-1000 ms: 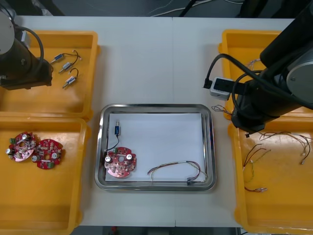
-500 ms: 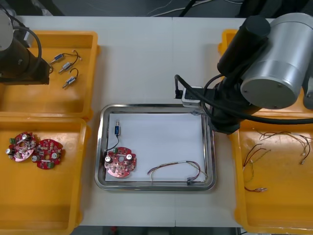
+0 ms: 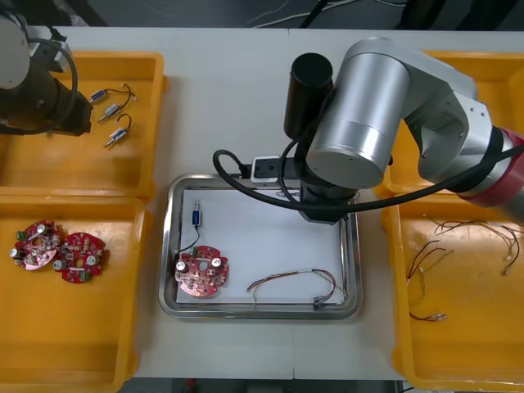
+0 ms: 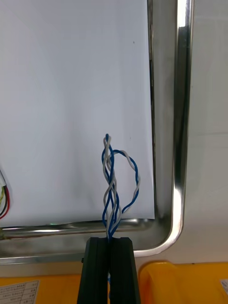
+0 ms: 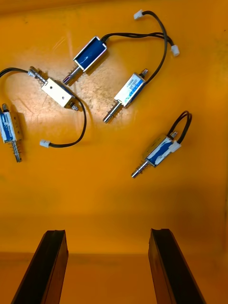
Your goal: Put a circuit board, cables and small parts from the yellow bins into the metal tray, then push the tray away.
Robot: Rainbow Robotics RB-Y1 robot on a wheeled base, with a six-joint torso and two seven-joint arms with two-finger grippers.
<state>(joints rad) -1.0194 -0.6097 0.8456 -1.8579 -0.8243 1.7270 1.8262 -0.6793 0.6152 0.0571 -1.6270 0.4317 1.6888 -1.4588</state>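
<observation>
A twisted blue and white cable [image 4: 111, 190] was pinched by the right gripper [image 4: 109, 243] above the metal tray [image 4: 183, 95]. The left gripper [image 5: 107, 235] was spread wide over small metal parts [image 5: 128, 92] in a yellow bin [image 5: 114, 199].

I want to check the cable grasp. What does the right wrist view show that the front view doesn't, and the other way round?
The right wrist view adds the grasp itself: the right claw is shut on the twisted blue and white cable, which reaches out over the tray's white inside near a corner. The front view adds the circuit board and a small metal part already in the tray, and the left arm moving over the far left yellow bin. Both share the metal tray and its white inside.
</observation>
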